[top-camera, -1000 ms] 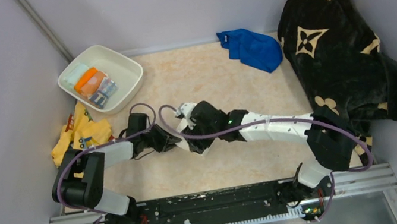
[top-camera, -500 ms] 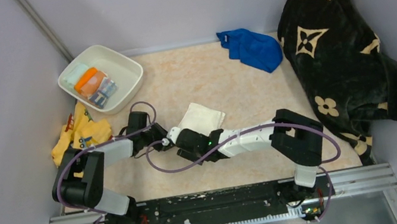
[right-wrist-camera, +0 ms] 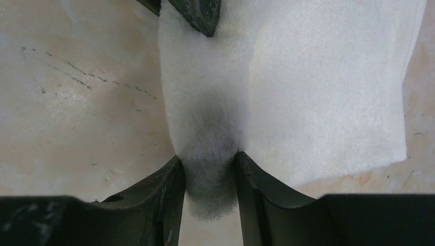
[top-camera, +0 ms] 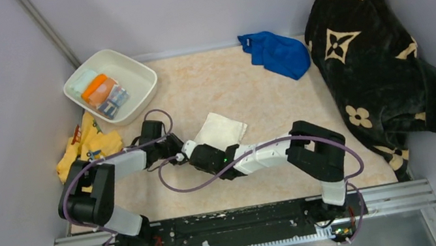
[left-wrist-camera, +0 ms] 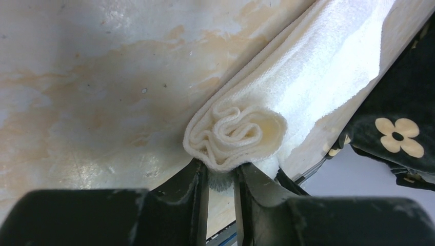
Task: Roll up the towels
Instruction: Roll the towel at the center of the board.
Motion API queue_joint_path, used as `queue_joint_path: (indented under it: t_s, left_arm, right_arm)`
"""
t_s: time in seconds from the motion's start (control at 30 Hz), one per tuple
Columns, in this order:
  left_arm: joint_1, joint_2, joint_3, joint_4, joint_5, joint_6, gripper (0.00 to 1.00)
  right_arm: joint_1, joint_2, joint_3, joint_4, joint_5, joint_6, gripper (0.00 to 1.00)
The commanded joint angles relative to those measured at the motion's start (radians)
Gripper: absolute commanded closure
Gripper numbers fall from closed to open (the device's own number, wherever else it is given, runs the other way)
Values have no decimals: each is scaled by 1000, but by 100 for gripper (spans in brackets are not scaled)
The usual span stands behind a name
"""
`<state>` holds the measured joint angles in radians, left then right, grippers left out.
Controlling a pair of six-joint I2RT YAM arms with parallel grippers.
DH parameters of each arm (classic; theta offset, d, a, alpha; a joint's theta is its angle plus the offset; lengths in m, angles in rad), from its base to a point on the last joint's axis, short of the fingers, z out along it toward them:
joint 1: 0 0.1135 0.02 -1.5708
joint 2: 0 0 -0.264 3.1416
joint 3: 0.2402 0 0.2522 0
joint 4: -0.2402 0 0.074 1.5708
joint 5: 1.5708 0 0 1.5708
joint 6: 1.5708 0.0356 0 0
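A cream-white towel (top-camera: 221, 129) lies mid-table, its near-left edge rolled up. In the left wrist view the roll's spiral end (left-wrist-camera: 237, 132) faces the camera, and my left gripper (left-wrist-camera: 221, 177) is shut on its lower edge. My right gripper (right-wrist-camera: 208, 171) is closed round the same roll (right-wrist-camera: 205, 118) from the other end, and a left fingertip (right-wrist-camera: 197, 13) shows at the top. Both grippers (top-camera: 185, 151) meet at the towel's left corner. A royal blue towel (top-camera: 277, 54) lies crumpled at the back. Small coloured packets sit in the bin.
The white bin (top-camera: 138, 73) stands at the back left. A yellow printed cloth (top-camera: 88, 147) lies beside the left arm. A large black blanket with cream flowers (top-camera: 369, 53) is heaped along the right side.
My right arm has drawn back off the cream towel and come down at its near-left corner, and its jaws have narrowed onto the roll. The left gripper has stayed put.
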<state>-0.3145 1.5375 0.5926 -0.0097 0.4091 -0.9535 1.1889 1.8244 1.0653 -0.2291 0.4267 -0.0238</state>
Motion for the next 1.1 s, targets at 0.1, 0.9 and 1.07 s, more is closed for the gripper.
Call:
queue_joint_path:
  t_s: [0.1, 0.9, 1.07]
  left_arm:
    - [7, 5, 12, -110, -117, 65, 69]
    - [25, -479, -75, -381, -150, 47, 24]
    - [23, -464, -124, -279, -83, 14, 23]
  right_arm:
    - [-1, 99, -18, -108, -117, 31, 91]
    - [-441, 227, -78, 374, -1459, 664, 100]
    - [-464, 276, -104, 435, -1479, 734, 100]
